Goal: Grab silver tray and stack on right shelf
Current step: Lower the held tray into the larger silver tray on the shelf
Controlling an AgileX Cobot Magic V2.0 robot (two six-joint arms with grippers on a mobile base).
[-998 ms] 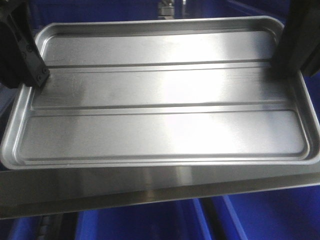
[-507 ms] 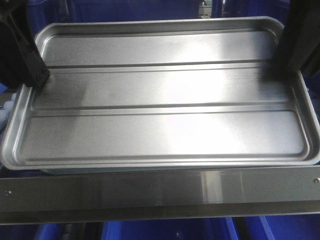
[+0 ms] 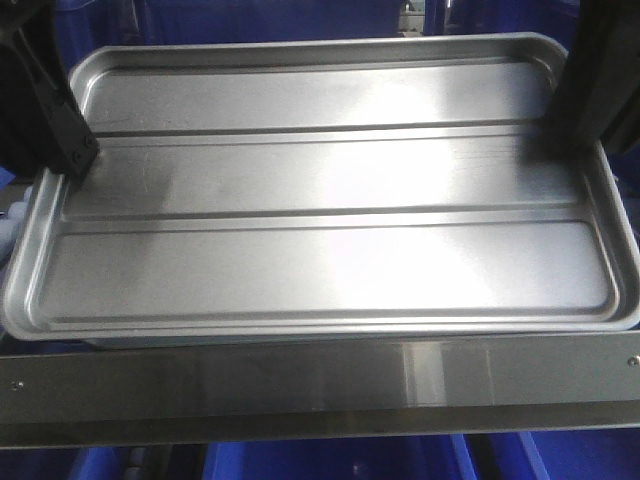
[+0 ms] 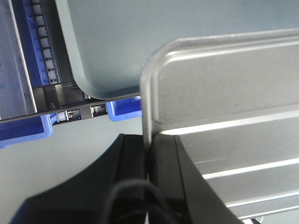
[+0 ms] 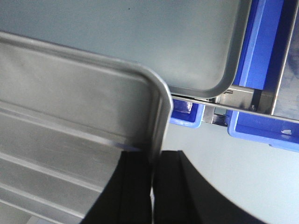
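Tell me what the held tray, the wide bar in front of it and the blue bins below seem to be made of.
Silver tray: metal, probably stainless steel or aluminium; brushed, shiny, with glare patches and pressed ridges.
Front bar: likely steel; satin brushed grain, streaky reflections.
Blue bins: probably moulded plastic; even saturated colour, soft sheen.

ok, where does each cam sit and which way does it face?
Front: between the arms, looking down at the shiny ridged rectangular metal tray over the steel front bar; left gripper and right gripper at its ends.
Left wrist: behind its fingers, facing the tray's left rim.
Right wrist: mirrored, right rim.
Both wrists share the duller grey tray beyond.
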